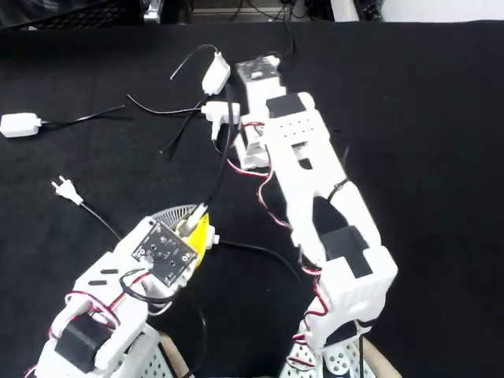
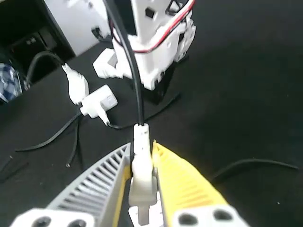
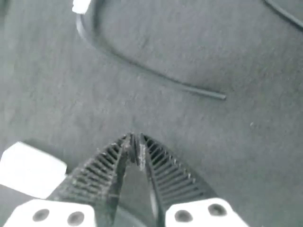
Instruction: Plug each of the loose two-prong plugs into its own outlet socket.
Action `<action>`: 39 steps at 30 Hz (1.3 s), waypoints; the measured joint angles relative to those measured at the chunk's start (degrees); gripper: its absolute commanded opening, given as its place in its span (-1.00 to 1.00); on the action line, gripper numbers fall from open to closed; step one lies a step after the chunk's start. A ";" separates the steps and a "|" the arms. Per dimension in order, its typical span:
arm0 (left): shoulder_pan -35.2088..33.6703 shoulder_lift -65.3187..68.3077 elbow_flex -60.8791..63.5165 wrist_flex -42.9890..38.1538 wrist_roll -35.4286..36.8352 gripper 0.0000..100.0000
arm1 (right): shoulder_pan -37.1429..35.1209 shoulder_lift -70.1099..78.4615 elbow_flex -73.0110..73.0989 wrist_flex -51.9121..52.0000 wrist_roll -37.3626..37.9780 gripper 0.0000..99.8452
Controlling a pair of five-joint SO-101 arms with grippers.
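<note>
My gripper [image 2: 141, 151]: grey and yellow fingers clamped on white plug [image 2: 142, 182]. Black cable [image 2: 135, 80] runs from plug toward other arm [image 2: 151, 42]. Two white cabled blocks [image 2: 90, 97] beside that arm, touching each other, lying on black worktop [image 2: 236, 94].

A matte black, felt-like cloth [image 1: 441, 157] covers the table. Beyond its far edge sit a dark ribbed crate-like object [image 1: 71, 12] towards one corner and a flat white surface [image 1: 441, 8] towards the other. The left wrist view catches a blue-and-white patterned object [image 2: 6, 81] off the cloth, too cropped to identify.
</note>
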 measured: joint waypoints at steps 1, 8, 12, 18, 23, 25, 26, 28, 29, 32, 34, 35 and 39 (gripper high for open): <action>0.00 0.09 0.00 -0.79 0.00 -0.94 | -1.05 0.00 -0.88 1.41 1.23 -0.98; 0.00 -0.18 1.14 -2.20 0.26 -0.94 | -7.12 -0.79 -2.20 6.15 3.96 -0.98; 1.41 -0.18 3.08 -2.55 0.26 -0.94 | -10.02 -6.68 0.09 6.15 5.19 -0.98; 2.20 -0.09 3.60 -3.96 0.09 -0.94 | -11.78 -18.02 7.21 6.15 8.00 -0.98; 2.20 0.00 6.86 -9.32 0.09 -0.94 | -11.78 -23.82 11.34 6.15 8.79 -0.98; 2.20 0.00 8.88 -11.87 0.00 -0.94 | -11.78 -24.26 11.69 6.15 9.67 -0.98; 2.20 0.00 9.93 -12.92 0.00 -0.94 | -11.78 -24.26 11.69 6.15 10.20 -0.98; 1.93 -0.09 11.87 -15.03 0.00 -0.94 | -11.78 -24.26 11.69 6.15 10.29 -0.98; 1.14 0.00 12.84 -16.62 0.00 -0.94 | -11.78 -24.26 11.69 6.15 10.29 -0.98; -1.85 0.18 16.00 -21.89 0.00 -0.94 | -12.04 -24.26 11.69 5.98 10.46 -0.98; -2.90 0.18 17.93 -24.53 0.00 -0.94 | -12.75 -24.62 11.69 5.45 10.46 -0.98; -3.34 0.18 18.55 -25.49 0.00 -0.94 | -13.27 -24.62 11.69 5.19 10.46 -0.98; -3.60 0.18 19.25 -27.08 0.00 -0.94 | -14.07 -24.62 11.69 5.01 10.46 -0.98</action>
